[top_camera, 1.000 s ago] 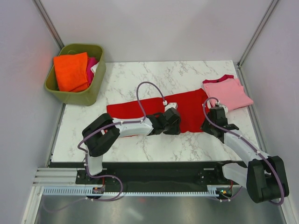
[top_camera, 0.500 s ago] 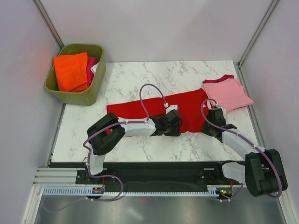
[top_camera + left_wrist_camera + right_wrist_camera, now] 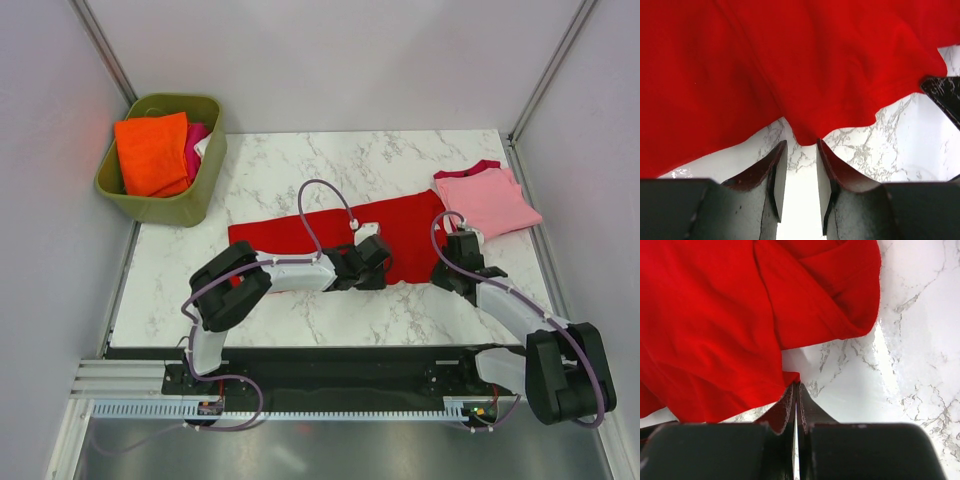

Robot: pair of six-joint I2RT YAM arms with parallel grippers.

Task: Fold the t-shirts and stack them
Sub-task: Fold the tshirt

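With the pink t-shirt folded at two o'clock, the red t-shirt, spread at centre, is judged yet to be folded and stacked, its six-o'clock hem pinched by the pressed-together right end effector and faced by the part-spread, empty left end effector.

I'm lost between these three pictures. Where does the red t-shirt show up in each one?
Top external: the red t-shirt lies spread across the middle of the table.
Left wrist: it fills the upper part.
Right wrist: it fills the upper left.
Shared landmark: the white marble table under it.
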